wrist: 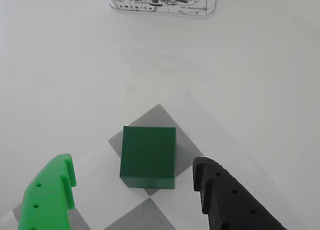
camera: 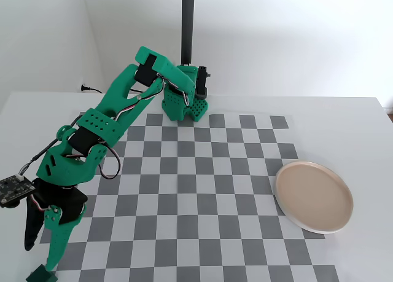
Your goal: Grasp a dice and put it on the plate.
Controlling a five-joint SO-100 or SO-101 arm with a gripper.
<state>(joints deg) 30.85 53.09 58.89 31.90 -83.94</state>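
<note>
In the wrist view the dice, a plain dark green cube, sits on the grey-and-white checker mat at the mat's near left corner, where the pattern gives way to bare white bench. The gripper straddles it with its jaws wide open: the bright green finger stands to the left of the dice and the black finger to the right, each clear of the cube's sides, with nothing held. Beyond the dice, at the top edge of that view, lies a printed map sheet.

In the fixed view the green arm reaches toward the near left corner of the checker mat, its gripper at the bottom left of the view; the dice itself is partly in view there. The pinkish-beige plate rests at the mat's right side, well apart from the gripper. A dark post rises behind the arm's base.
</note>
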